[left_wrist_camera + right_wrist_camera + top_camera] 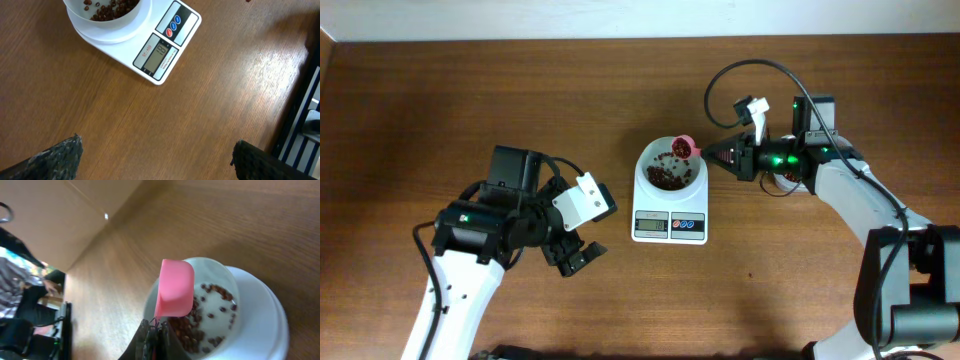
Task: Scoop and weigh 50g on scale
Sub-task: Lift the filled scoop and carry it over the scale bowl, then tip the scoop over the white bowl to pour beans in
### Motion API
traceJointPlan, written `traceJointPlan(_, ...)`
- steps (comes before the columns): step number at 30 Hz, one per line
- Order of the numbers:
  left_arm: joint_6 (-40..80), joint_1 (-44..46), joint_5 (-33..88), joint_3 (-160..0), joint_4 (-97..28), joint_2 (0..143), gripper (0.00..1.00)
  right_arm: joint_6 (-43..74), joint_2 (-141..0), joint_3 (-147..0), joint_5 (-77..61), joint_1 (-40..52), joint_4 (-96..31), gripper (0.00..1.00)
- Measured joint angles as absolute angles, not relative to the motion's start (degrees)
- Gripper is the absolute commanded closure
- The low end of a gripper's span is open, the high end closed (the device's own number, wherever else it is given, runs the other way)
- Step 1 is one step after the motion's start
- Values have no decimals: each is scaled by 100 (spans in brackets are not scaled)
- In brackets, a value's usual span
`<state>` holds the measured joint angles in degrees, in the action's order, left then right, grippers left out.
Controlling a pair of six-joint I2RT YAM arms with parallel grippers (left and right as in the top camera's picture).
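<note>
The white scale sits mid-table with its grey display facing the front edge. A round white bowl on it holds red beans. My right gripper is shut on the handle of a pink scoop, tipped over the bowl's right rim. The scoop looks turned open side up. To the left of the scale my left gripper hangs over bare wood, its fingers wide apart and open, nothing between them.
The tabletop is brown wood. A black cable loops above the right arm. A single bean lies on the wood past the scale. The table's edge and a dark frame show at the right of the left wrist view.
</note>
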<state>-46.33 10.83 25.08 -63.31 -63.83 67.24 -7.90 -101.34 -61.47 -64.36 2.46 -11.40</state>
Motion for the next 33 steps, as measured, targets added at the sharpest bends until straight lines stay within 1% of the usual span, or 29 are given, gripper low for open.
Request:
traceJointPlan(3,-4633,1085,2508,-6331,-6383,6724,1,-947,-10134,-6147,-6436,246,-1153,96)
traceJointPlan(6,-4633,1083,2508,-6331,-6383,6724,1,-1046,-10134,-6147,-6090,246,-1194,96)
traceJointPlan(21,-4633,1083,2508,-6331,-6383,6724,1,-1074,-10134,-6147,-6114,246,-1188,96)
traceJointPlan(24,-4633,1083,2508,-6331,-6383,6724,1,-1406,-10134,-6147,-6718,246,-1105,96)
traceJointPlan(29,-4633,1083,2508,-6331,-6383,6724,1,-1546,-10134,-6147,-6114,362,-1063,96)
traceJointPlan(33,-4633,1083,2508,-6331,-6383,6724,1,-1546,-10134,-6147,-6034,445,-1063,96)
